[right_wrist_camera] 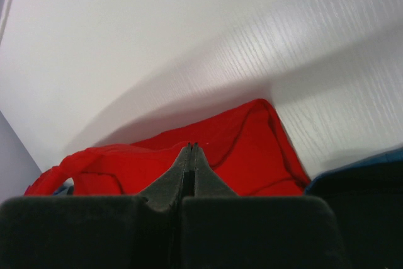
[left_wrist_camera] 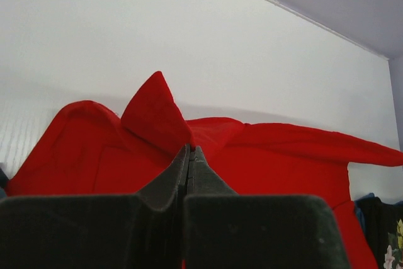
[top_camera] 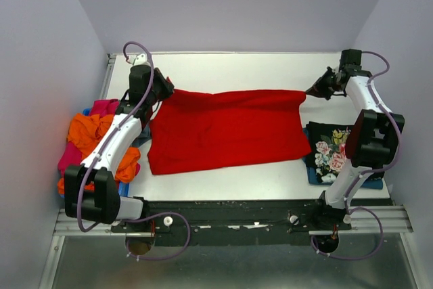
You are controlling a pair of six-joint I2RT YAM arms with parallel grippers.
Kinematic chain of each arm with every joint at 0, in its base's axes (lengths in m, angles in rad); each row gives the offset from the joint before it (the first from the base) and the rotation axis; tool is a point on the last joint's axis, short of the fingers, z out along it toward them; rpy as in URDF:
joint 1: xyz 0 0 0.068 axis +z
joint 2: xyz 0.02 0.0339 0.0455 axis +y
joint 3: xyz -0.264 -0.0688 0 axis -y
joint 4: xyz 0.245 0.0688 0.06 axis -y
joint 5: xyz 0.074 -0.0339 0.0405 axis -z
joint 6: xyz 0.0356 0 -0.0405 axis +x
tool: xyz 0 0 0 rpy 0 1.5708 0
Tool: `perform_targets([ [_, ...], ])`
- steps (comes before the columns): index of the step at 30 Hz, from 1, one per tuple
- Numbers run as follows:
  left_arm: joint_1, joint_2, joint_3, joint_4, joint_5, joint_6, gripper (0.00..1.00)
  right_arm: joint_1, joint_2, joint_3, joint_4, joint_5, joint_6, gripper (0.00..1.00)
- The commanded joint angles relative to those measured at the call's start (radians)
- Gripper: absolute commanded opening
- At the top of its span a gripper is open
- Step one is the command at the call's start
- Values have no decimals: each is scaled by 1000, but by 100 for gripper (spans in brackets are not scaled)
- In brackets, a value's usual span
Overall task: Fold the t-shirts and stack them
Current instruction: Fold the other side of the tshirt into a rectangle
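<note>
The red t-shirt (top_camera: 226, 130) lies spread across the middle of the white table (top_camera: 237, 69). My left gripper (top_camera: 164, 90) is shut on its far left corner, and in the left wrist view (left_wrist_camera: 190, 149) red cloth (left_wrist_camera: 271, 155) peaks up from the closed tips. My right gripper (top_camera: 310, 91) is shut on the far right corner; in the right wrist view (right_wrist_camera: 191, 147) the red shirt (right_wrist_camera: 252, 149) hangs from the tips. The far edge is stretched taut between both grippers. The black floral t-shirt (top_camera: 331, 150) lies folded at the right.
A pile of orange (top_camera: 91, 133), magenta-pink and blue shirts sits at the table's left edge beside my left arm. The black floral shirt rests on a blue one (top_camera: 312, 175). Walls close in the left, right and back.
</note>
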Motion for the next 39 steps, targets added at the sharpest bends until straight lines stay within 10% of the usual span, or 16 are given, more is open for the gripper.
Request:
perform_targets([
  [1,-25,-86,-42,-38,-105,15,0,-8,-42,-59,40,27,4,1],
  [39,-169,-520,-628,-248,-202,-232,0,-11,-111,-410,178,223,85,3],
])
